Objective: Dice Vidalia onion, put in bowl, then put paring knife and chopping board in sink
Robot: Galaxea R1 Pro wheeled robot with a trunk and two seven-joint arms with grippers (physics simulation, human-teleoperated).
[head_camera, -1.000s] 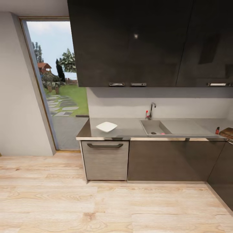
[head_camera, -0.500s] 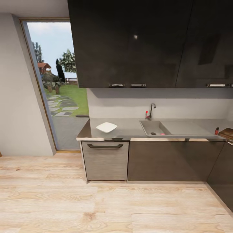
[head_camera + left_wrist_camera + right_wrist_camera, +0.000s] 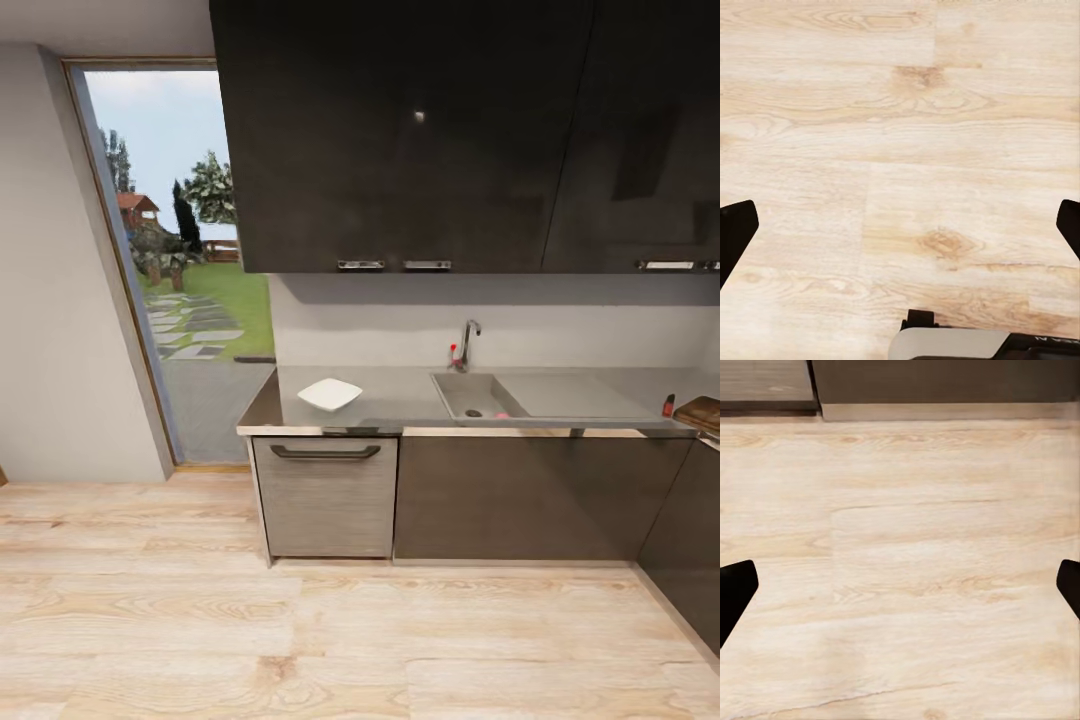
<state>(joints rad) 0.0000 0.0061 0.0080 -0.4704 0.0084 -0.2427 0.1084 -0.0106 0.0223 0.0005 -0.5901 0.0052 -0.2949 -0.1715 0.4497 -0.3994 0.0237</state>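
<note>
Across the room, the grey countertop (image 3: 395, 405) carries the white bowl (image 3: 330, 393) at its left end. The sink (image 3: 470, 388) lies to the bowl's right, below a chrome faucet (image 3: 468, 342). A pinkish bit of the Vidalia onion (image 3: 502, 413) peeks over the basin's front rim. At the far right lie the paring knife (image 3: 668, 405), of which the red handle shows, and the brown chopping board (image 3: 702, 412), cut by the picture edge. My left gripper (image 3: 900, 232) and right gripper (image 3: 900, 589) both hang open over the wooden floor, holding nothing.
Dark wall cabinets (image 3: 420, 130) hang above the counter. Below it are a drawer with a black handle (image 3: 325, 452) and dark cabinet fronts (image 3: 520, 495). A tall window (image 3: 175, 260) stands at the left. Light wooden floor (image 3: 300, 640) stretches between me and the counter.
The whole head picture has shifted very slightly, so the camera moved a little. Bowl, onion, knife and board stay where they were.
</note>
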